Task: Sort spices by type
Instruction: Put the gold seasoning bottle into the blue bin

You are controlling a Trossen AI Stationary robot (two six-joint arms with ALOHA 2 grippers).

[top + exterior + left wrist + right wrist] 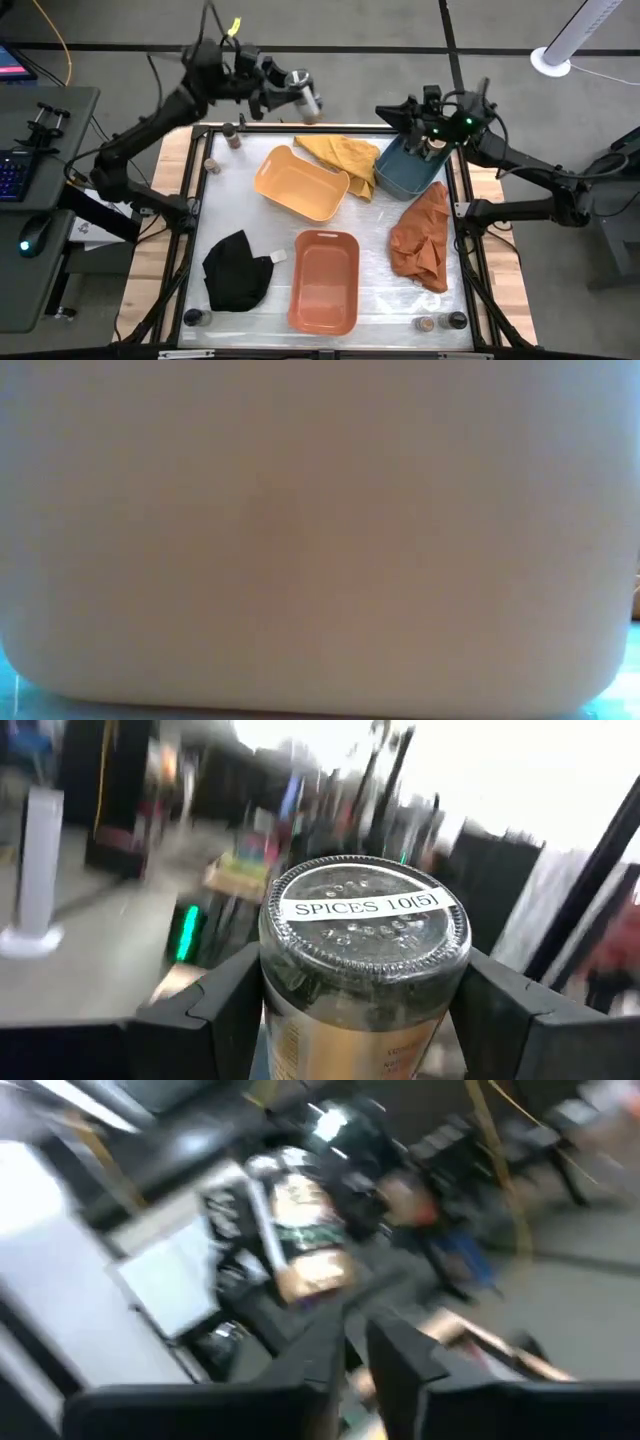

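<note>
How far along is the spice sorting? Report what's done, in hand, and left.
Done: nothing certain; the yellow tub and orange tub show no jars. In hand: the left hand grips a spice jar, held aloft at the far side; the right hand is over the blue tub. Left: far-left jars, near-left jar, near-right jars.

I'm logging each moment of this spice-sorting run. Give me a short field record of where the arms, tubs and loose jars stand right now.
left gripper: raised past the table's far edge, shut on a spice jar labelled SPICES 10[5]
right gripper: over the blue tub, fingers nearly together, nothing seen held
yellow tub: centre, far side
orange tub: centre, near side
loose jars: two far left, one near left, two near right
cloths: yellow, orange, black
</note>
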